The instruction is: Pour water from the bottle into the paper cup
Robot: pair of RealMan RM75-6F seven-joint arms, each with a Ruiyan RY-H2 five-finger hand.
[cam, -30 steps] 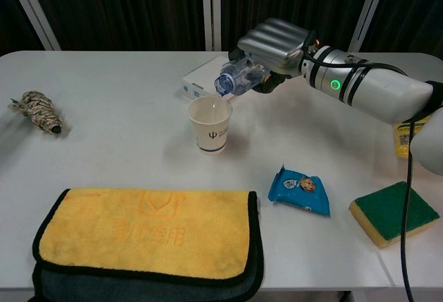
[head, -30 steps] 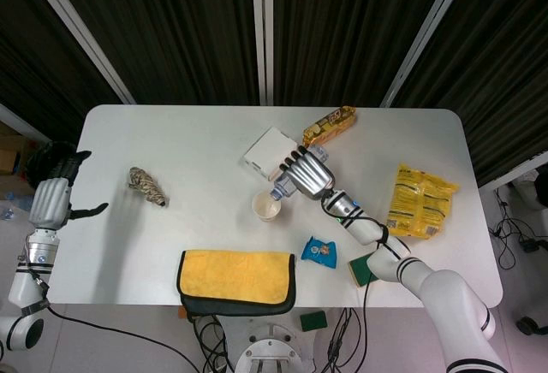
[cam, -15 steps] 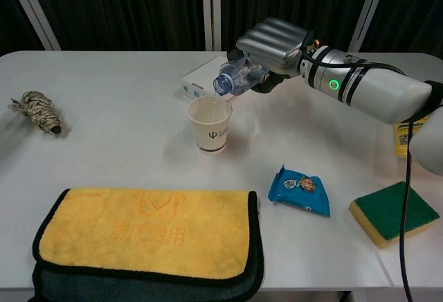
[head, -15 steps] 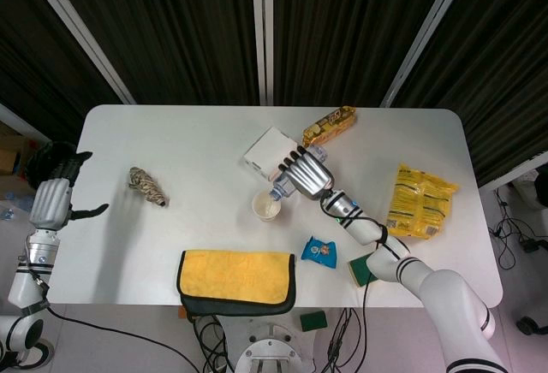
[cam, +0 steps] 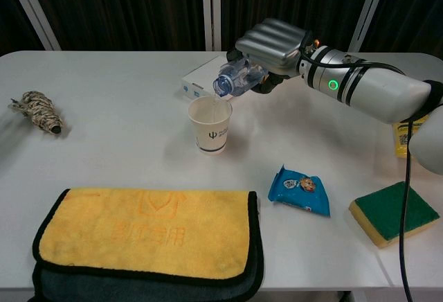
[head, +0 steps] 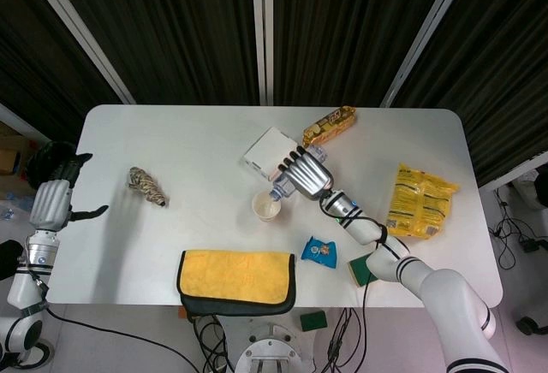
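Note:
A white paper cup point(cam: 210, 126) point(head: 266, 207) stands upright near the table's middle. My right hand point(cam: 274, 46) point(head: 306, 174) grips a clear plastic bottle point(cam: 235, 80) point(head: 282, 189), tipped over so its open mouth sits just above the cup's far rim. Most of the bottle is hidden under the fingers. Water inside the cup cannot be made out. My left hand point(head: 51, 200) hangs off the table's left edge, fingers apart, holding nothing; the chest view does not show it.
A white box point(cam: 201, 80) lies just behind the cup. A blue snack packet point(cam: 299, 189), green-yellow sponge point(cam: 393, 212), yellow folded cloth point(cam: 147, 233), twine bundle point(cam: 38, 110), yellow chip bag point(head: 419, 200) and orange snack pack point(head: 330, 123) are spread over the table.
The bottle's mouth has stayed just above the cup rim. Nothing has visibly moved.

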